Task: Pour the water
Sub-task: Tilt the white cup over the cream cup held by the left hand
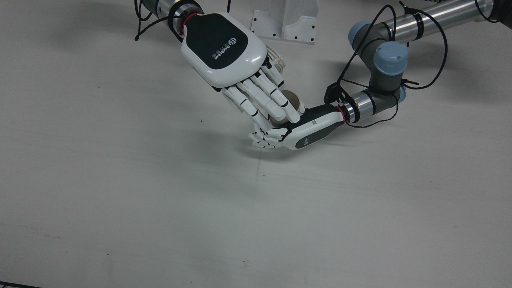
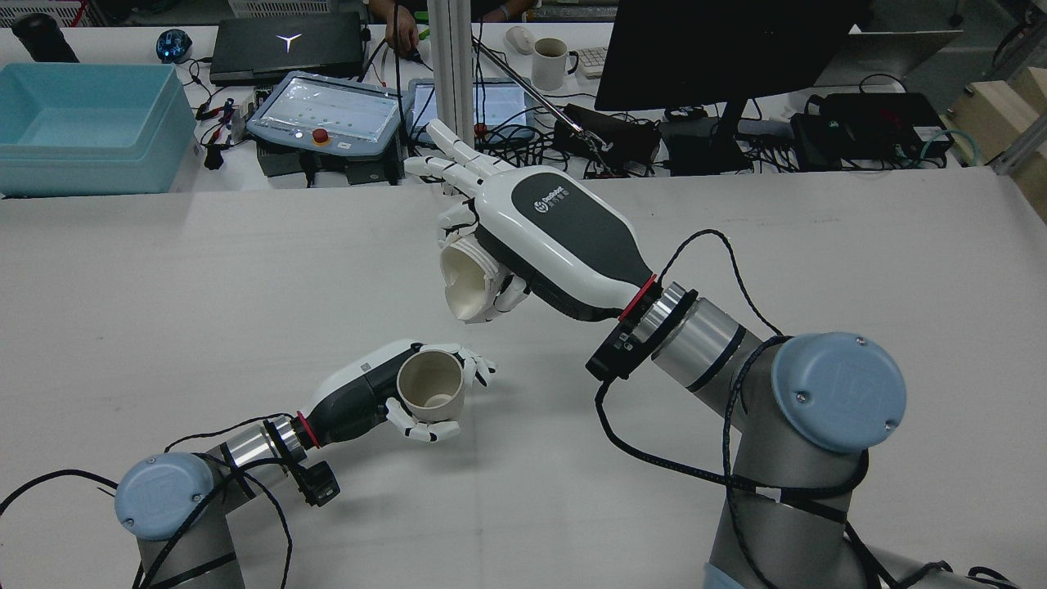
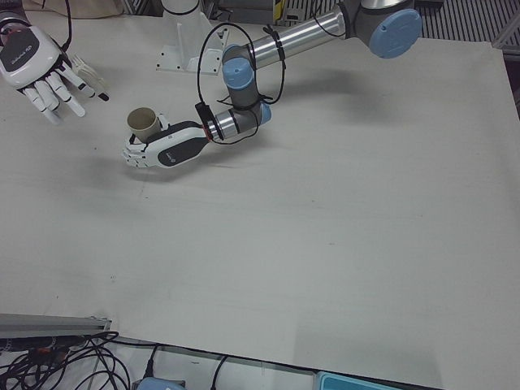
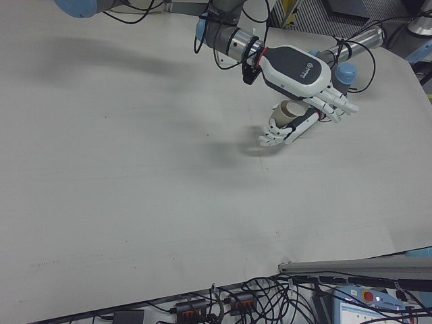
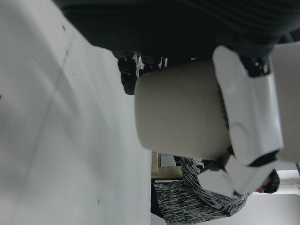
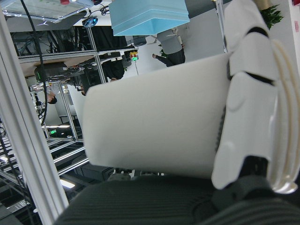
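The right hand [image 2: 540, 237] is gripping a white cup [image 2: 468, 288], fingers wrapped round its wall, and is tipping it mouth-down toward the lower left of the rear view; the left hand [image 2: 384, 393] is clasping a beige cup [image 2: 431, 383] just below, standing upright with its mouth open upward, low over the counter [image 2: 164, 270]. The step in hand appears to be the pour itself; for a clean pour, the white cup's lip should be sitting directly over the beige mouth, which in the rear view is lying a little to the lower left of it; tilting should be proceeding gradually while the receiving cup is being held level. No water is visible. The counter around both hands is bare; its edges are lying well apart from the cups, so room for adjustment is ample on every side.
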`<state>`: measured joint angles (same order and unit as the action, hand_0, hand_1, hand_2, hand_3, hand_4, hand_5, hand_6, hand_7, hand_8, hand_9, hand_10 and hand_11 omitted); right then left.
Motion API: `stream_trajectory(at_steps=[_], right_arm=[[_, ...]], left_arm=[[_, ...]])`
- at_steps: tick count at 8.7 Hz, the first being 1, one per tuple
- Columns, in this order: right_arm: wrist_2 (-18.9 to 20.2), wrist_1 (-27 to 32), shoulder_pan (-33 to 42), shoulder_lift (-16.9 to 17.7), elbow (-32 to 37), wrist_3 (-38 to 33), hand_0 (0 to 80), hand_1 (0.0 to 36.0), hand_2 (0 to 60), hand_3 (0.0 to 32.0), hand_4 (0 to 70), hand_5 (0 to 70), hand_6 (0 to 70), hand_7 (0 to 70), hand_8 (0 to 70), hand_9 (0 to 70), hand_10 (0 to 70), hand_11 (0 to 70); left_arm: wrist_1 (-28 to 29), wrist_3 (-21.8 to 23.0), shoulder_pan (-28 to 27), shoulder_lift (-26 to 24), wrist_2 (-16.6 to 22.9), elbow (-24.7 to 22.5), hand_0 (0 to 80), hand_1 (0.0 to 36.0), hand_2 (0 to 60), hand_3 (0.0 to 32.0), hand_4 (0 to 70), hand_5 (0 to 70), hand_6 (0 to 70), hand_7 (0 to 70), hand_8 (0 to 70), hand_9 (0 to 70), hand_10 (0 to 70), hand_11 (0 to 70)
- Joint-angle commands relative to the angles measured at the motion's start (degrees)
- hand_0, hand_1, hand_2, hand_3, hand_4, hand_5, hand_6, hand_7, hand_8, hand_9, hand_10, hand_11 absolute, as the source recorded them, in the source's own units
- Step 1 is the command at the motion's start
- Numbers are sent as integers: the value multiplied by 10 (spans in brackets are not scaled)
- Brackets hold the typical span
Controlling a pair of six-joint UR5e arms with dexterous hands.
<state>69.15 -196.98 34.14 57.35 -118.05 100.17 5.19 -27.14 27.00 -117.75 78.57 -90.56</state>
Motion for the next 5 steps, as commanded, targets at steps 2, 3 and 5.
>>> stream_trajectory(at_steps=[2, 3, 5], right_arm=[[-154, 31, 23, 80, -1, -180, 549, 177, 186, 0, 700, 505, 103, 142, 10, 14, 108, 161], [-191, 61, 38, 108, 2, -224, 532, 166, 191, 0, 700, 440, 97, 140, 9, 14, 99, 148], [-216, 76, 76, 123, 3, -289, 524, 161, 212, 0, 700, 422, 98, 161, 9, 18, 94, 139]], left_arm=[[0, 49, 86, 63, 1, -5, 518, 206, 427, 0, 470, 700, 276, 403, 158, 244, 108, 168], [17, 54, 123, 101, 2, -6, 517, 206, 426, 0, 467, 700, 275, 399, 158, 242, 108, 168], [48, 76, 195, 182, 3, -7, 517, 205, 426, 0, 461, 700, 275, 388, 158, 242, 109, 170]])
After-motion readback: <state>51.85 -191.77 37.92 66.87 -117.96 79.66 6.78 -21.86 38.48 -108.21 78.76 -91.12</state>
